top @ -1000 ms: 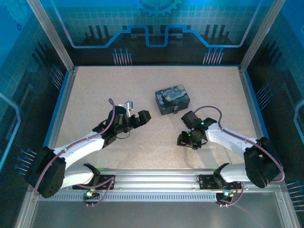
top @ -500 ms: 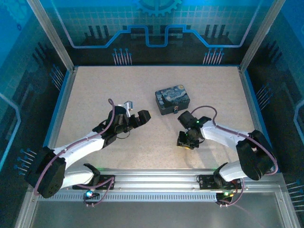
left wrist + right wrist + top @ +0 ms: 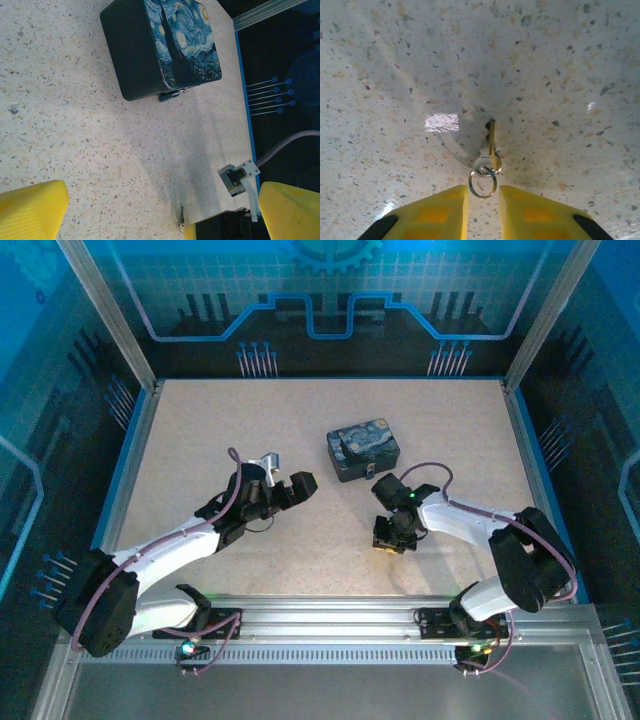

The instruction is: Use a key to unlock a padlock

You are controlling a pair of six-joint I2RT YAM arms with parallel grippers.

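The right pincer (image 3: 483, 194) is closing on the key (image 3: 491, 142) by its ring. The left pincer (image 3: 288, 475) is wide open, facing the tin (image 3: 185, 45) — the padlock (image 3: 171, 94) is on its front.

The left arm (image 3: 165, 548) and right arm (image 3: 465, 522) wear white shells with black joints, each trailed by a mauve cable (image 3: 290, 140). Their fingers (image 3: 437, 212) are yellow wedges.
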